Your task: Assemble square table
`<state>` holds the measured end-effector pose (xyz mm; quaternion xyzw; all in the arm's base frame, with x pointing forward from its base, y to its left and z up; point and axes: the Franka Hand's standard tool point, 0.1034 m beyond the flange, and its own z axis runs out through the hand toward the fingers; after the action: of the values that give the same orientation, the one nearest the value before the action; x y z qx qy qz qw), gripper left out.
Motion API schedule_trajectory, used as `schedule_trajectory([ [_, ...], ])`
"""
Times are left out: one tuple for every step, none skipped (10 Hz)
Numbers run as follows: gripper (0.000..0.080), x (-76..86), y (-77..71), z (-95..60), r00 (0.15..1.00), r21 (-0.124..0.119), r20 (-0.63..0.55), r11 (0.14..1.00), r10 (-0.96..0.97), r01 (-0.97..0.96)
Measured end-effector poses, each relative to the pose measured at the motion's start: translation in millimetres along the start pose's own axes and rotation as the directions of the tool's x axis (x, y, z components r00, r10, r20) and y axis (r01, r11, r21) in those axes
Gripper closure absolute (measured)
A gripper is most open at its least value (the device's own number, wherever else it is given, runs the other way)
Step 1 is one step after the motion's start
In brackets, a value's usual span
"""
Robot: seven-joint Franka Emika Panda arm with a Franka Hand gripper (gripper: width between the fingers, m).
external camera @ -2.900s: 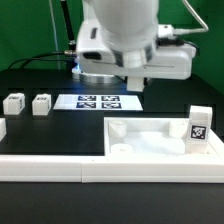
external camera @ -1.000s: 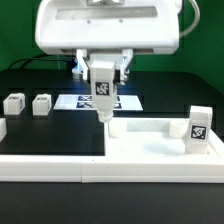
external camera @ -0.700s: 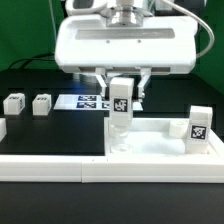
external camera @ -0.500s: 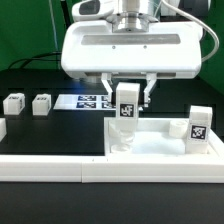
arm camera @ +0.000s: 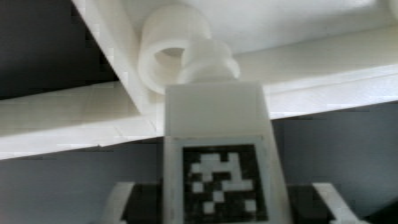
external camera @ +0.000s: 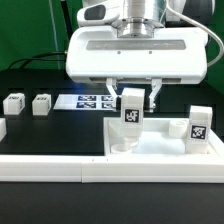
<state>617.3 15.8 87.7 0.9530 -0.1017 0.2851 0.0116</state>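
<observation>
My gripper (external camera: 131,98) is shut on a white table leg (external camera: 130,118) with a black-and-white tag. It holds the leg upright just above the near left corner of the white square tabletop (external camera: 160,142). In the wrist view the leg (arm camera: 217,140) points at a round corner hole (arm camera: 178,55) of the tabletop. A second leg (external camera: 199,126) stands upright on the tabletop's right corner. Two more legs (external camera: 14,103) (external camera: 42,104) lie on the black table at the exterior view's left.
The marker board (external camera: 95,101) lies behind the gripper. A long white L-shaped rail (external camera: 60,166) runs along the front edge and up beside the tabletop. A small white piece (external camera: 3,129) sits at the far left edge.
My gripper has turned with the leg and carried it over the tabletop's left corner.
</observation>
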Motion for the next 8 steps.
schedule_trajectory([
  [0.0509,0.2,1.0,0.1,1.0,-0.002,-0.004,1.0,-0.002,0.002],
  [0.0509,0.4,4.3,0.1,1.0,-0.005,-0.008,1.0,-0.007,0.007],
  [0.0509,-0.5,11.1,0.2,1.0,-0.014,-0.021,1.0,-0.011,0.011],
  [0.0509,0.4,15.6,1.1,0.999,-0.021,-0.039,1.0,-0.011,0.01],
  [0.0509,0.8,14.8,1.6,0.999,-0.02,-0.038,1.0,-0.012,0.011],
  [0.0509,0.8,13.9,2.2,0.999,-0.02,-0.038,1.0,-0.013,0.012],
  [0.0509,-2.3,13.6,4.3,0.999,-0.02,-0.032,1.0,-0.014,0.014],
  [0.0509,-5.5,12.3,6.2,1.0,-0.02,-0.026,1.0,-0.017,0.017],
])
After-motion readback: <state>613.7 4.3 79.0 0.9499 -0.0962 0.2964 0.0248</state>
